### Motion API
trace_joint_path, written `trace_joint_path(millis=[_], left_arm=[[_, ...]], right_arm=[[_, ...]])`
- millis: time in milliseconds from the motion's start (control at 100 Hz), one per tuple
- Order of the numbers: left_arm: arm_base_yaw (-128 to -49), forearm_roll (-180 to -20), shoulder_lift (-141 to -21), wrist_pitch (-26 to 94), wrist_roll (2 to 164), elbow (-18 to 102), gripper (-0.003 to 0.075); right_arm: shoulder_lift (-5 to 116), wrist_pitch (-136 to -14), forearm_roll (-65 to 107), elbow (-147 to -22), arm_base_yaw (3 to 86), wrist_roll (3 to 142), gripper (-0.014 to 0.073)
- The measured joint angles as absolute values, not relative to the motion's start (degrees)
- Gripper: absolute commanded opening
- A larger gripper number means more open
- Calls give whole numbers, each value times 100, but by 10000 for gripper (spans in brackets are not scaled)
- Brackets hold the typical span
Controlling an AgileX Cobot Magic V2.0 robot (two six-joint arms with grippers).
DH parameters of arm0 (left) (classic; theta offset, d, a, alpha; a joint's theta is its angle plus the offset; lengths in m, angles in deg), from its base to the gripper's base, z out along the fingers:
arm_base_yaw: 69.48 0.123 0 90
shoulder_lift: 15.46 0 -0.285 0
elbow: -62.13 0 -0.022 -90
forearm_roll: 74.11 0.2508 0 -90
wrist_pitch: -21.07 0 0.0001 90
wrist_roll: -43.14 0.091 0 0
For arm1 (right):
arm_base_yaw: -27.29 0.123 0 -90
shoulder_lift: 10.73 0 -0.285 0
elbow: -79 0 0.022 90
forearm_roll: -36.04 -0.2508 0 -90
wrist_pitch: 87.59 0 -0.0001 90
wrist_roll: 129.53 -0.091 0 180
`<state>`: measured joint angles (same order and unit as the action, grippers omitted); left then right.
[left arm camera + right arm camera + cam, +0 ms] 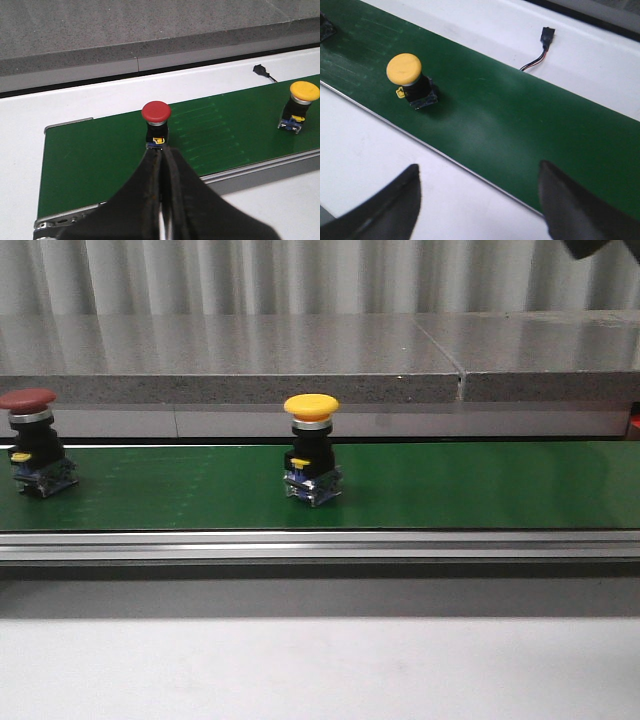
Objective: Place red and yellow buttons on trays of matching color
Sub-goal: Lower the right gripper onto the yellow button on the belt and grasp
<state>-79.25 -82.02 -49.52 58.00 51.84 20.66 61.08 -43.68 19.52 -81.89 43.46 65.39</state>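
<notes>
red button (pixel 156 112) & yellow button (pixel 311 407) upright on belt (pixel 480 485), apart. left tool (pixel 162 150) clenched, empty; right tool (pixel 480 200) released.

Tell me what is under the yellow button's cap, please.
Under the cap of the yellow button sit a silver collar, a black body and a bluish base on the green belt. The base's underside is hidden.

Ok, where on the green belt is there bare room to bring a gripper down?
The widest bare stretch of the green belt runs from the yellow button to the right edge of the front view. A shorter bare patch lies between the red button and the yellow one. The tight spot is at the red button, where the shut left gripper points toward it from higher up.
</notes>
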Motion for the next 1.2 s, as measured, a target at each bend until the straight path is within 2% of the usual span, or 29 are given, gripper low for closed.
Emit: trace_joint_path(millis=[210, 450, 790, 880, 1050, 1120, 1200], left_arm=[[-7925, -8202, -4952, 5800, 5184, 2066, -20], [-7925, -8202, -4952, 5800, 5184, 2066, -20], [-7925, -8202, -4952, 5800, 5184, 2066, -20], [-7925, -8202, -4952, 5800, 5184, 2066, -20], [-7925, -8202, -4952, 5800, 5184, 2066, -20], [-7925, -8202, -4952, 5800, 5184, 2066, -20], [-7925, -8202, -4952, 5800, 5184, 2066, -20]], right_arm=[[7251, -3891, 1901, -9034, 4422, 6539, 656], [8432, -3250, 1893, -9919, 4869, 6693, 656], [9724, -3596, 1891, -10461, 5256, 7142, 638], [9945, -3738, 2052, -10475, 5256, 7198, 519], [10026, -3785, 2172, -10479, 5256, 7224, 118], [10026, -3814, 2180, -10489, 5256, 7233, 18], [10026, -3850, 2203, -10489, 5256, 7233, -20]])
